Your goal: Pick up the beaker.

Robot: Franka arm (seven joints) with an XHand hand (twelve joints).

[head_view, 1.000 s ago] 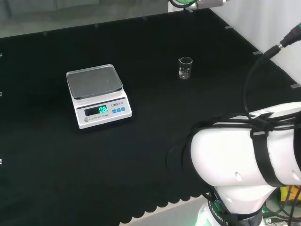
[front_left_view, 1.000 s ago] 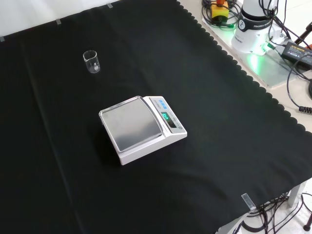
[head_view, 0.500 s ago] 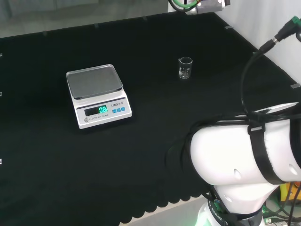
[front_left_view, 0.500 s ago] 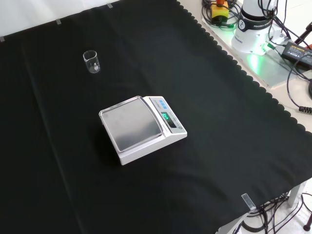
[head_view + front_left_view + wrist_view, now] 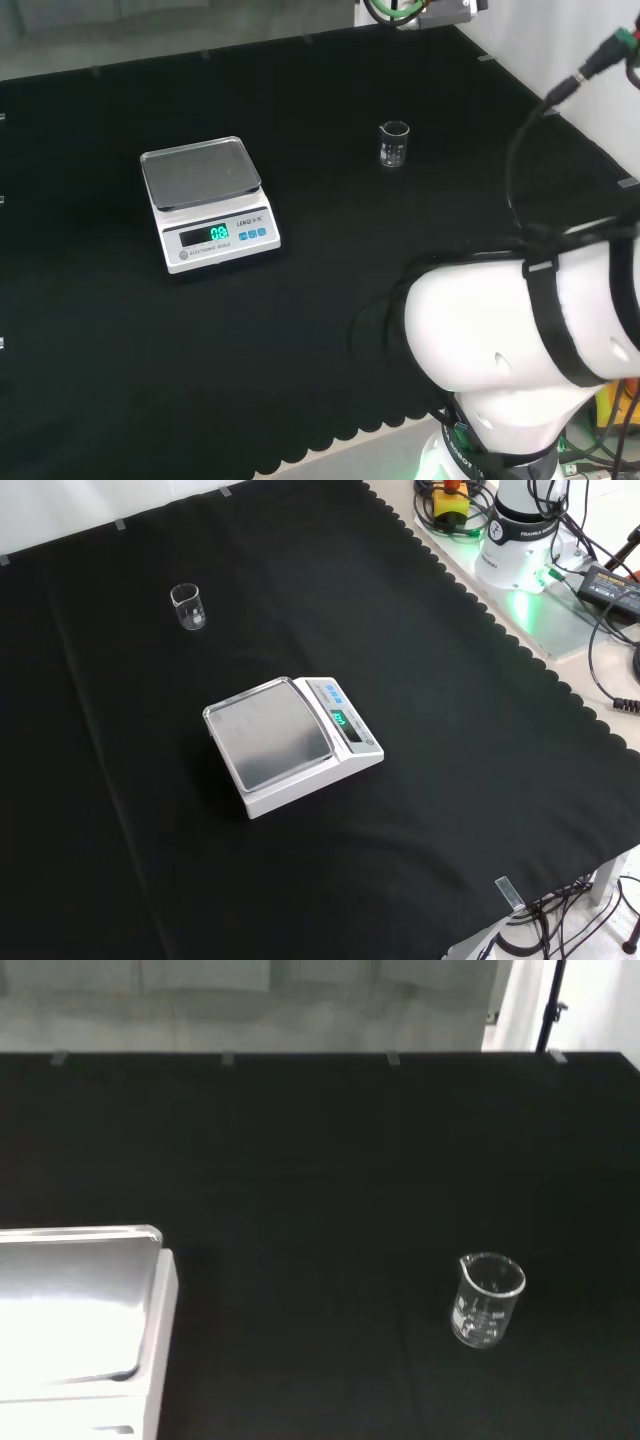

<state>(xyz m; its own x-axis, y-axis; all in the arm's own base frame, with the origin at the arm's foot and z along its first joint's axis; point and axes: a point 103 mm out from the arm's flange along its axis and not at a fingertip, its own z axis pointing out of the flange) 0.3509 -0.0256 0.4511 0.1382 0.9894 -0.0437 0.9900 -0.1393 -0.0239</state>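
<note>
The beaker (image 5: 395, 144) is a small one of clear glass, and it stands upright on the black cloth of the table (image 5: 330, 230), alone and with nothing touching it. In the head view it is in the far part of the cloth, to the right of the scale (image 5: 206, 203) and well apart from it. In the front view the beaker (image 5: 188, 607) is near the top left, and the scale (image 5: 291, 742) sits in the middle of the cloth, lower and more to the right. The scale is white with a bare metal pan on top, and its display glows green. In the wrist view the beaker (image 5: 487, 1299) stands with its spout turned to one side and white print on its wall, and it looks empty; a corner of the scale (image 5: 85, 1330) is also there, apart from the beaker. The white links of the arm (image 5: 520, 350) are large at the right of the head view. About the fingers I cannot tell whether they are apart or together, since no part of them can be made out
</note>
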